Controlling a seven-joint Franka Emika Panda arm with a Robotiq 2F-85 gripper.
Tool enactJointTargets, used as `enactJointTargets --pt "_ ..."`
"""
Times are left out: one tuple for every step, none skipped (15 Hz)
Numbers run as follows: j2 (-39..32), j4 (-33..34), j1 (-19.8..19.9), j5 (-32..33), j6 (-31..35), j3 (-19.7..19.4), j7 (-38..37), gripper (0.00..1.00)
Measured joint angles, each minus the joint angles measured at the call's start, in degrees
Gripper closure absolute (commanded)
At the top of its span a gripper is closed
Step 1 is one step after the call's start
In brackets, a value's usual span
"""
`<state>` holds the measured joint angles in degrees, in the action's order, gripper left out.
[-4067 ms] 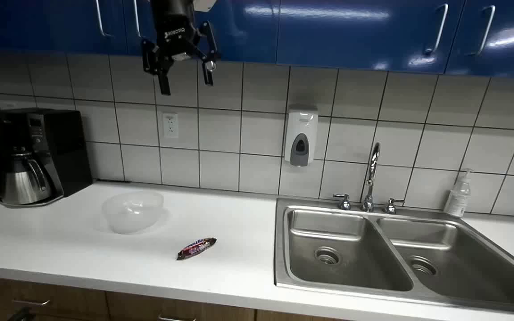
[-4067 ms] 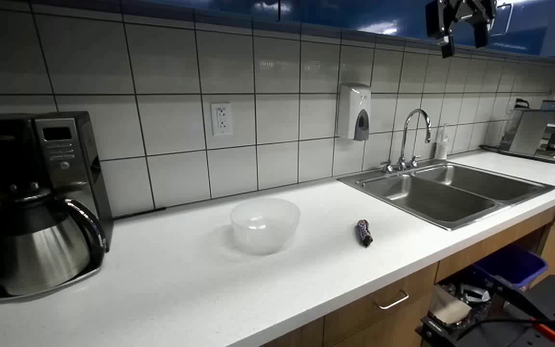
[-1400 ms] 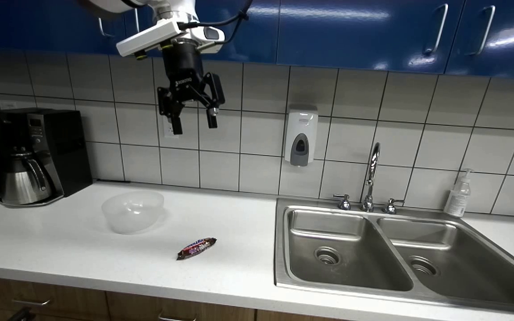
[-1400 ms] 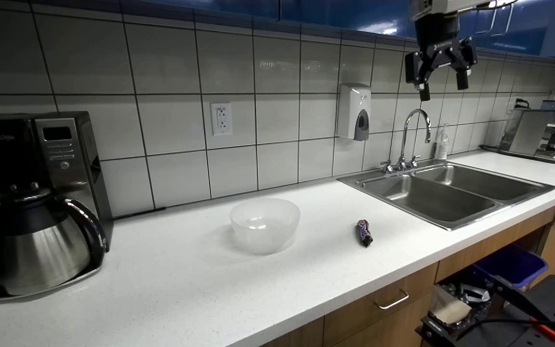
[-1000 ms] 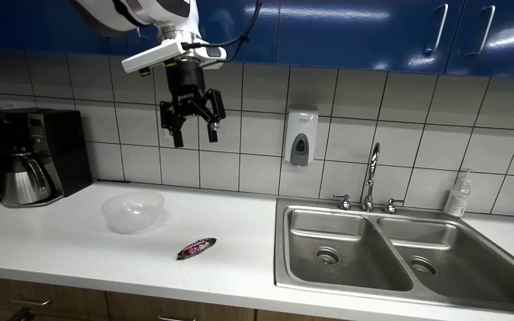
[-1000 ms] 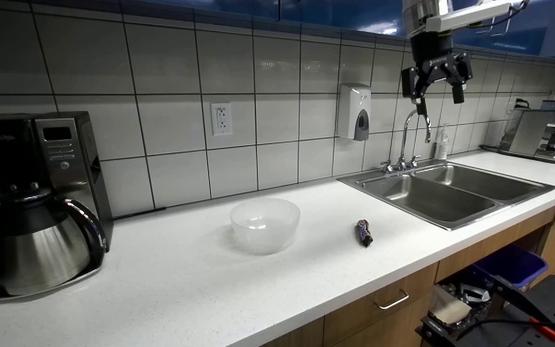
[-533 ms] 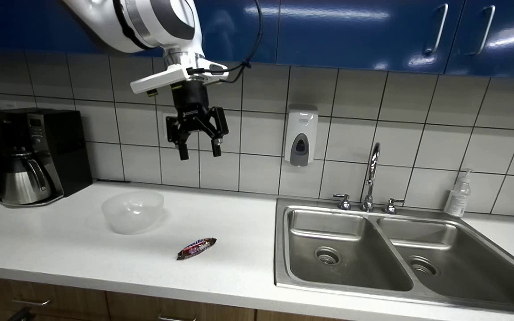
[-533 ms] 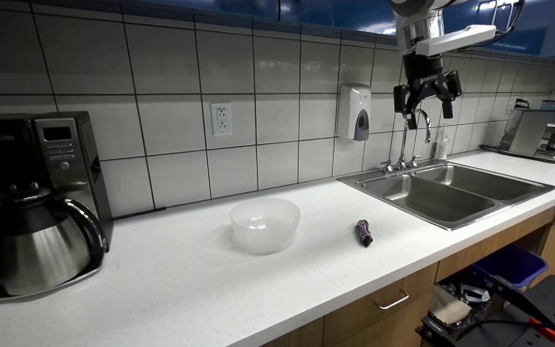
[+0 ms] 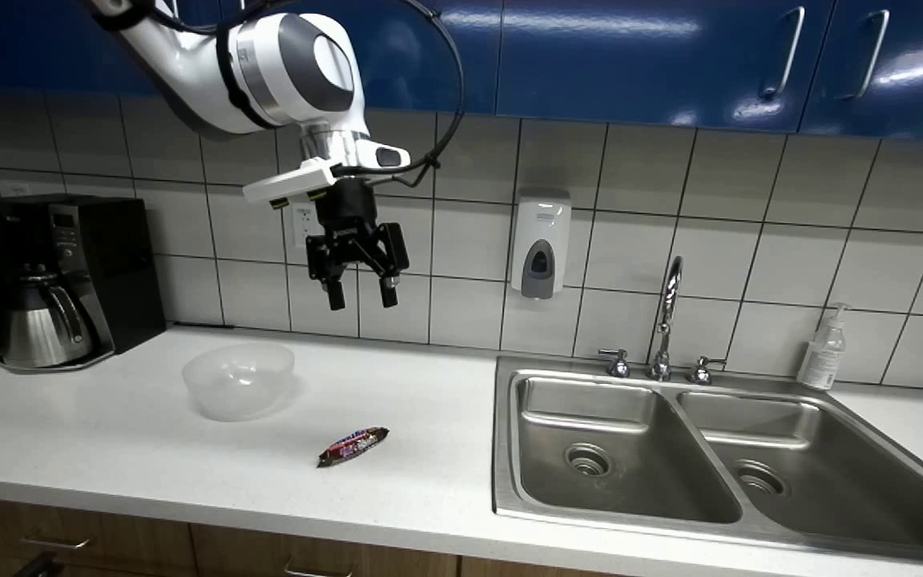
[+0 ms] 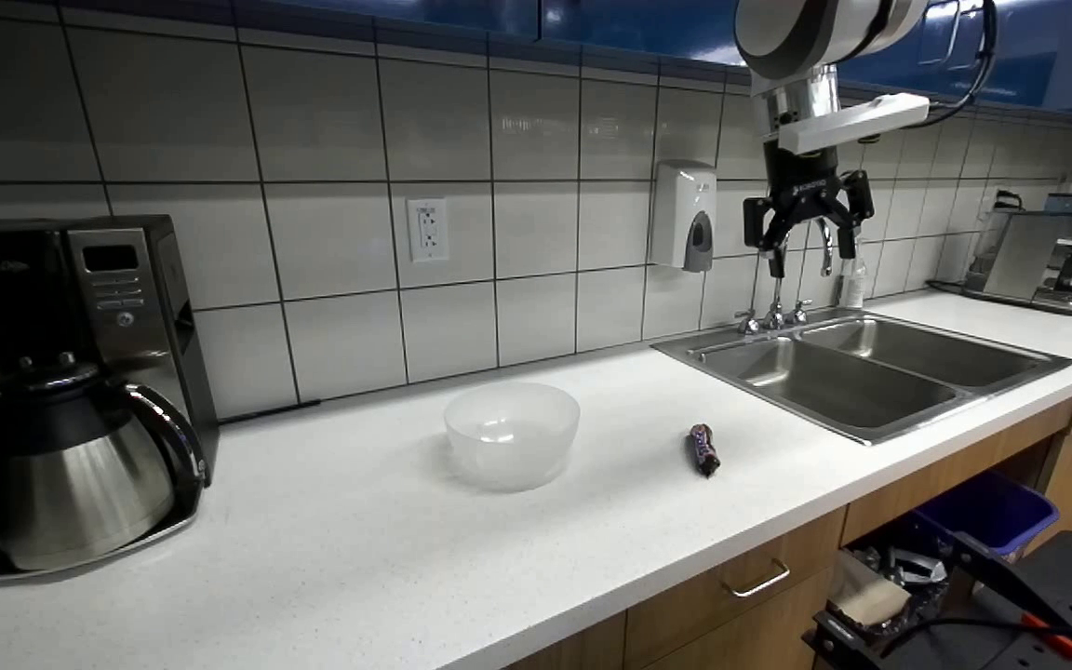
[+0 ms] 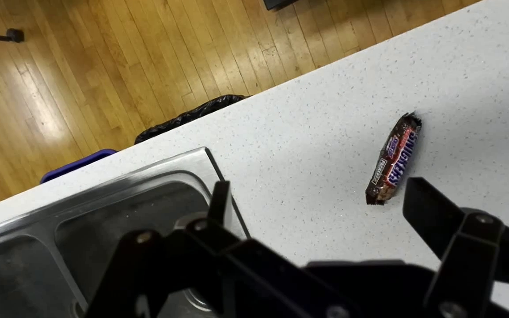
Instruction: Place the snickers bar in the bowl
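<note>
The snickers bar [image 9: 353,446] lies flat on the white counter between the bowl and the sink. It shows in both exterior views [image 10: 703,449] and in the wrist view [image 11: 393,160], where its brown, red and white wrapper is near the right fingertip. The clear round bowl [image 9: 239,393] stands upright on the counter, empty, also in an exterior view [image 10: 510,456]. It is out of the wrist view. My gripper [image 9: 364,303] is open and empty, pointing down, well above the counter. Its spread fingers show in the wrist view [image 11: 318,190] and in an exterior view [image 10: 812,264].
A steel double sink [image 9: 558,367] with a tall faucet [image 9: 666,320] is beside the bar. A coffee maker [image 10: 127,279] stands beyond the bowl. A soap dispenser [image 9: 540,244] hangs on the tiled wall. Blue cabinets [image 9: 614,64] overhang the counter.
My arm has come down from near the cabinets, with the gripper staying open and lowering steadily toward the counter. The snickers bar and the bowl have not moved.
</note>
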<state>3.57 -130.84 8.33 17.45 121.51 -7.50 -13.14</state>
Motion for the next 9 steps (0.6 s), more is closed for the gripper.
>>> enactJointTargets --pt "-0.60 -0.03 -0.02 0.00 0.50 0.01 -0.66 0.00" --pt "-1.20 -0.06 -0.04 0.00 0.97 0.03 -1.26 0.00" --pt "-1.81 -0.08 -0.07 0.00 1.47 0.03 -1.79 0.00" --pt "-2.45 -0.09 -0.11 0.00 1.89 0.03 -2.32 0.00" --pt "-3.10 -0.09 -0.14 0.00 2.28 0.03 -2.81 0.00" --pt "-3.77 -0.09 -0.17 0.00 2.73 0.03 -3.44 0.00" --pt "-4.42 -0.08 -0.18 0.00 3.26 0.03 -4.17 0.00" --pt "-5.08 -0.08 -0.18 0.00 3.95 0.03 -4.93 0.00" --pt "-5.71 -0.08 -0.19 0.00 4.57 0.03 -5.67 0.00"
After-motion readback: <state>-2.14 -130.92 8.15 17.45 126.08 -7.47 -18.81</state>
